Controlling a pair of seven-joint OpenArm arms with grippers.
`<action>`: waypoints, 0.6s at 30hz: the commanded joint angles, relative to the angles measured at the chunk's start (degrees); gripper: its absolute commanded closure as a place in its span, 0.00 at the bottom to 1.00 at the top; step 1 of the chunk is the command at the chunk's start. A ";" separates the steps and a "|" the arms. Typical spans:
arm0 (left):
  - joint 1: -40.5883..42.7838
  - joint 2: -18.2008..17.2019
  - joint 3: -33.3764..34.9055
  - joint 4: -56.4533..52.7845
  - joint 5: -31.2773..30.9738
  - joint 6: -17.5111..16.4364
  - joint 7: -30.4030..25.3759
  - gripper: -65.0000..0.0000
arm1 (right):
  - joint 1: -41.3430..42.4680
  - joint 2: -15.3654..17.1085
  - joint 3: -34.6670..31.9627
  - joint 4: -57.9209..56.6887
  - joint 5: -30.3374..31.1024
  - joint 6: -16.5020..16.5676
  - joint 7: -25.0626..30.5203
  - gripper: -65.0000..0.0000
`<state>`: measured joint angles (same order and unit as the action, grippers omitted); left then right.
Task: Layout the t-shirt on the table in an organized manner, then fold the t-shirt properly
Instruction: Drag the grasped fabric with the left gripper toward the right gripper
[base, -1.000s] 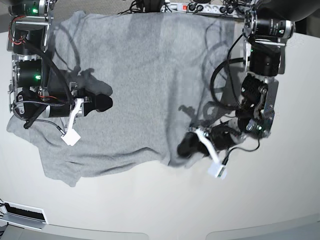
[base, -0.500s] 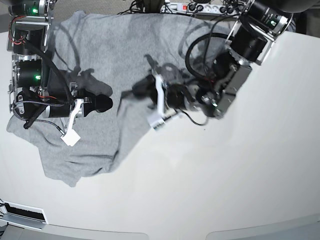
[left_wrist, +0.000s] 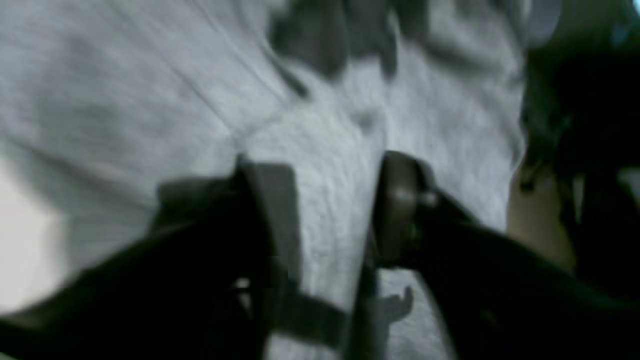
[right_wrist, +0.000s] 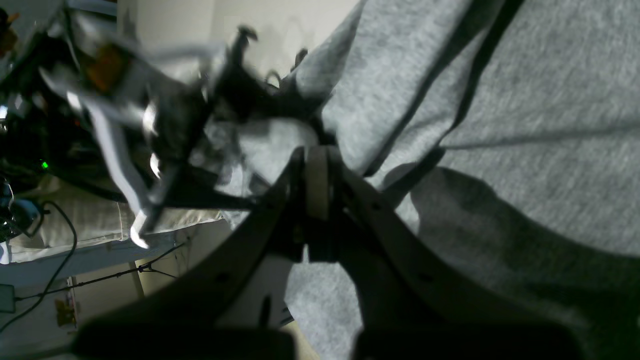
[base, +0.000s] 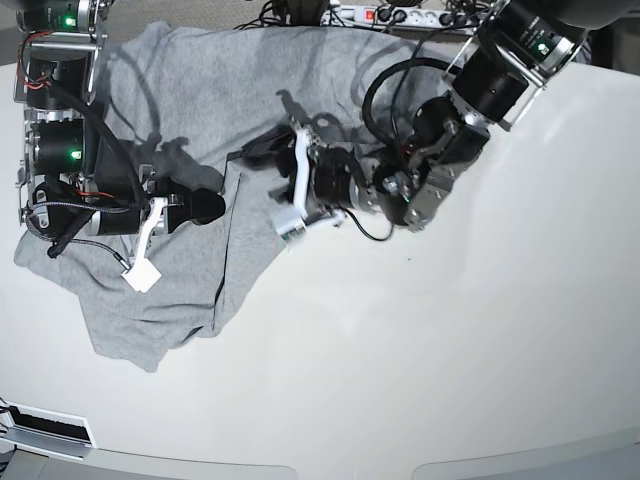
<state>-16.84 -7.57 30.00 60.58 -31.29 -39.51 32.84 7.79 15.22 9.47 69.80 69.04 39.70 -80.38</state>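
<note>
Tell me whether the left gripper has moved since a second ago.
Yes. In the base view the left gripper has swept from the near right part of the table toward the stationary right gripper, folding the t-shirt over.

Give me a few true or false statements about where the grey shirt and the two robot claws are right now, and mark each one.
1. The heather-grey cotton t-shirt lies fully spread out flat. False: one side is folded over onto the rest, leaving a diagonal edge.
2. The left claw stands open above grey fabric. True.
3. The right claw is wide open. False: its tips are pressed together.
4. The glossy white table shows bare surface beside the shirt. True.
5. The left claw hangs beyond the table's edge. False: in the base view it is over the shirt.
</note>
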 joint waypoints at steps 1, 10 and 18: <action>-1.27 0.11 -1.84 0.92 -1.16 -0.49 -1.29 0.40 | 1.29 0.66 0.17 1.03 1.44 0.30 0.83 1.00; 1.22 3.08 -25.22 0.92 -15.82 0.76 3.17 0.40 | 1.29 0.68 0.17 1.03 1.42 0.30 0.83 1.00; 8.63 10.27 -36.39 0.92 -15.58 0.09 8.35 0.40 | 1.44 0.68 0.17 1.03 1.44 0.30 0.83 1.00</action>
<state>-6.87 2.42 -6.39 60.55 -45.39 -38.63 42.35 7.84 15.22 9.47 69.80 69.04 39.70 -80.34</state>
